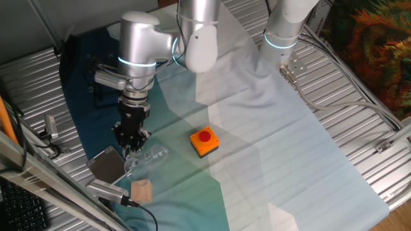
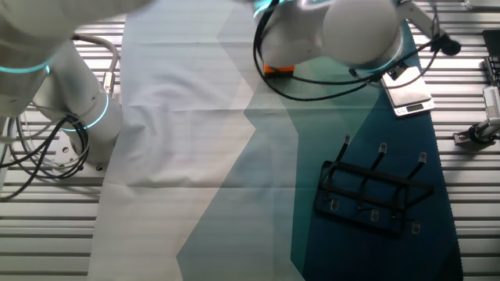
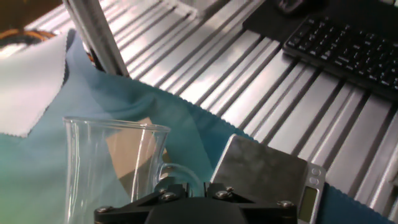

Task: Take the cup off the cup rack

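The cup is clear glass with a small handle on its side. My gripper is shut on that handle, with the glass body just left of the fingers. From one fixed view, the gripper points down and holds the cup low over the teal cloth, right of the grey scale. I cannot tell whether the cup touches the cloth. The black wire cup rack stands apart on the dark blue cloth with its pegs bare. The arm hides the gripper in the other fixed view.
A grey metal scale lies right beside the cup. A wooden block sits in front of it. An orange button box is to the right. A keyboard and ribbed metal table lie beyond.
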{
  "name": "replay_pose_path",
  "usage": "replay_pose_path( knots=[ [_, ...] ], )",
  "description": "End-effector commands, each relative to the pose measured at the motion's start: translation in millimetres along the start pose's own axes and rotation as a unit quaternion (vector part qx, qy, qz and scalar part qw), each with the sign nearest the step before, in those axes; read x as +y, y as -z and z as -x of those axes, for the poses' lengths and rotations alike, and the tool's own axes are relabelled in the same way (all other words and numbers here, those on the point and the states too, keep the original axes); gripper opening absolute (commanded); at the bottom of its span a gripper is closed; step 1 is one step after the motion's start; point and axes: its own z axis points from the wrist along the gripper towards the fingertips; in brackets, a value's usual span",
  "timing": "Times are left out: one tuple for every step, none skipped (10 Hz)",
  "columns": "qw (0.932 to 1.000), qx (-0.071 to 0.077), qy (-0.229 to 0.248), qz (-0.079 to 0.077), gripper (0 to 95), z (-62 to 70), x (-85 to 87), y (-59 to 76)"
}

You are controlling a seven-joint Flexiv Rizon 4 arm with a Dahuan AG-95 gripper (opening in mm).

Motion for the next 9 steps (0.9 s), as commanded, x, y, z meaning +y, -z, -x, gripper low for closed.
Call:
replay_pose_path(
  knots=[
    [0.9999,0.007,0.0,-0.014,0.0,-1.6,-3.0,-0.3],
    [0.9998,0.004,-0.001,-0.017,0.0,-1.6,-3.0,-0.4],
    [0.9997,-0.002,0.0,-0.023,0.0,-1.6,-3.0,-0.4],
    [0.9994,-0.008,0.004,-0.032,0.0,-1.6,-3.0,-0.4],
    [0.9991,-0.014,0.01,-0.039,0.0,-1.6,-3.0,-0.4],
    [0.9986,-0.02,0.017,-0.045,0.0,-1.6,-3.0,-0.4],
    [0.9983,-0.023,0.025,-0.047,0.0,-1.6,-3.0,-0.4],
    [0.9971,-0.02,0.051,-0.053,0.0,-1.6,-3.0,-0.4],
    [0.9965,-0.018,0.06,-0.055,0.0,-1.6,-3.0,-0.4]
  ],
)
